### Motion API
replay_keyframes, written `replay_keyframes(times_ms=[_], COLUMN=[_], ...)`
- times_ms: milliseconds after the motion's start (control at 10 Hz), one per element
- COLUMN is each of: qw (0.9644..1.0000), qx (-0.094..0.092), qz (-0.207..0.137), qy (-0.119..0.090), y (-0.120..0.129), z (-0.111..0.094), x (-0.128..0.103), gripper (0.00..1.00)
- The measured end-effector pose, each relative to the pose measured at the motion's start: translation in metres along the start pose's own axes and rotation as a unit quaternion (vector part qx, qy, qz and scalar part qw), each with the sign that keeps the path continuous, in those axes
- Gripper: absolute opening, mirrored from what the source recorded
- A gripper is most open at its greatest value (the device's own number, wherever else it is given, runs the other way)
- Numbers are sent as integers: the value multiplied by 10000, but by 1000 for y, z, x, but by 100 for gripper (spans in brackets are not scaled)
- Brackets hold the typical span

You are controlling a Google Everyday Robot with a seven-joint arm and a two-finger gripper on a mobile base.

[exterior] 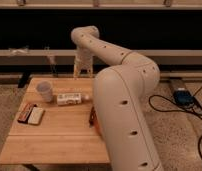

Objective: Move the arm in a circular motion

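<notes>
Filling the right half of your view, the arm is arching up from the lower foreground, bending at its elbow and reaching back left over the table. Your gripper is hanging at its end, pointing down above the table's far edge, just behind the bottle and to the right of the cup. Its fingers are looking well parted and holding nothing, though the dim view is making that hard to confirm. The arm's thick segment is hiding most of the bowl. Two packets are lying near the table's left edge.
</notes>
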Motion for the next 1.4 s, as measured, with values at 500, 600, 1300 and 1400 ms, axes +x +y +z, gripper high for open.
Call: replay_keyframes(times_ms=[500, 600, 1300, 1400], qw=[9890, 9839, 9749, 9772], qx=[-162, -221, -348, -337], qz=[-1470, -1773, -2192, -2086], qy=[-4, 36, 201, 203], y=[120, 139, 154, 144], z=[-6, -8, -18, -19], x=[45, 67, 234, 244], gripper=[65, 65, 65, 65])
